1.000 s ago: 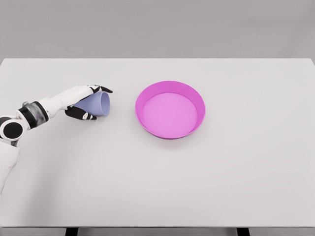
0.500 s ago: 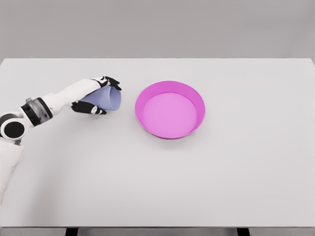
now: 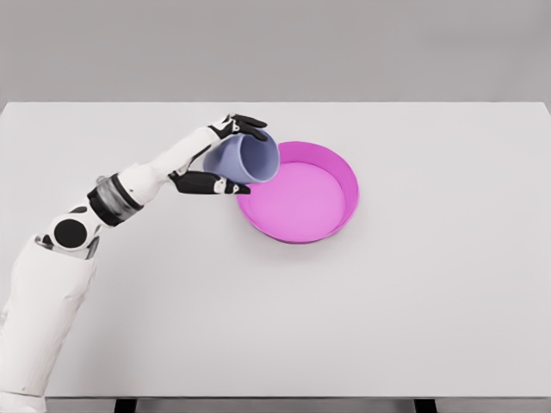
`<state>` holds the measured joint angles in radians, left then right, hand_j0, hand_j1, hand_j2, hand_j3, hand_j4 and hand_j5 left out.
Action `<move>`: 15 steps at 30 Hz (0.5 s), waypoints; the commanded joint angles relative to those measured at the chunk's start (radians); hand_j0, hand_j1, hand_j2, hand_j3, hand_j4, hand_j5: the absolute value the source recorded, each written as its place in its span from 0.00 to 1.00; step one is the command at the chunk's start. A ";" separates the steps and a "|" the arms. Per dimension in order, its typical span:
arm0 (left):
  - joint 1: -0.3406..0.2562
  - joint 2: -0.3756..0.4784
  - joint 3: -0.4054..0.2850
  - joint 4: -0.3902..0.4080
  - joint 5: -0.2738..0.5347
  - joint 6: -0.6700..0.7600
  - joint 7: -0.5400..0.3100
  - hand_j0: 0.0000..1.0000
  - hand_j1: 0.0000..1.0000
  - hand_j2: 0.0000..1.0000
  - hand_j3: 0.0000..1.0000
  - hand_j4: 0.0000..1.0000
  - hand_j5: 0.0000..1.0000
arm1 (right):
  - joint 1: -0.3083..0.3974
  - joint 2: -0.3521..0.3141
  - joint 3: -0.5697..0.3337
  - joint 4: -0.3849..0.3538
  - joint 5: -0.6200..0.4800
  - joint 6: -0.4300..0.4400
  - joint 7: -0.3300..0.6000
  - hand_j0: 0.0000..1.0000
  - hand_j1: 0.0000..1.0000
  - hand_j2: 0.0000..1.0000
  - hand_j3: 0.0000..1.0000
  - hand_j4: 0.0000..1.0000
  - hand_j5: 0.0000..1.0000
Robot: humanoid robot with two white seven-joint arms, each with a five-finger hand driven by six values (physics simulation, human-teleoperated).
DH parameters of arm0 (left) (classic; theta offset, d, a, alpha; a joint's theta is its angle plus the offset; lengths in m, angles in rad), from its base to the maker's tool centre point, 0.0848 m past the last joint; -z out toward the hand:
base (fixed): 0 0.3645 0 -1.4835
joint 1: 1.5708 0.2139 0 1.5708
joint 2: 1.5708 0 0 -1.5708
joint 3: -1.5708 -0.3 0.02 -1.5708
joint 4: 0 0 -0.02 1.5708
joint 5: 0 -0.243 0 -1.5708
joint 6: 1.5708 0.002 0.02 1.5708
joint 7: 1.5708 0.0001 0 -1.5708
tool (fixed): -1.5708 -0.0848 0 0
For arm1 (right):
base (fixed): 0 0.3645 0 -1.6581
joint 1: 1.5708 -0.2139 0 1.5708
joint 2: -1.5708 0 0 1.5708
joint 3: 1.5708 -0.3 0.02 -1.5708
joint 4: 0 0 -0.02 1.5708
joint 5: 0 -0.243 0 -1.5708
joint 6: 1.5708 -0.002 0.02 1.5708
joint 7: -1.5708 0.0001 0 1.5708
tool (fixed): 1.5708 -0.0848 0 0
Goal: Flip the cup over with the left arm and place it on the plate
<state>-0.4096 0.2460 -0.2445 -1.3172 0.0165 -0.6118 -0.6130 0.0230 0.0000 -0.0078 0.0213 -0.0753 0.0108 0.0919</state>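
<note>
Left hand [image 3: 225, 157]: you see it gripping the cup [image 3: 244, 158] — tilted, mouth toward you.
Plate [image 3: 343, 176]: pink, its left rim under the cup.
Table [image 3: 387, 310]: white — bare around.

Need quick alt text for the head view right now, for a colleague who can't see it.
The left hand grips a lavender cup, tilted with its opening toward the camera, at the left rim of a pink plate on a white table. The right arm is out of view.

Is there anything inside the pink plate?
No. The pink plate looks bare inside, just a smooth pink bottom. The left hand holds the purple cup tipped over the plate's left edge, so that bit of rim is hidden behind the cup.
</note>
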 commanded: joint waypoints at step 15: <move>0.020 -0.171 -0.072 0.088 0.112 0.001 0.002 0.67 0.67 0.67 0.67 0.67 0.67 | 0.000 0.000 0.000 0.000 0.000 0.000 0.000 1.00 1.00 1.00 1.00 1.00 1.00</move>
<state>-0.3927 0.0912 -0.3139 -1.2592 0.1206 -0.6117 -0.6119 0.0230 0.0000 -0.0078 0.0213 -0.0753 0.0108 0.0919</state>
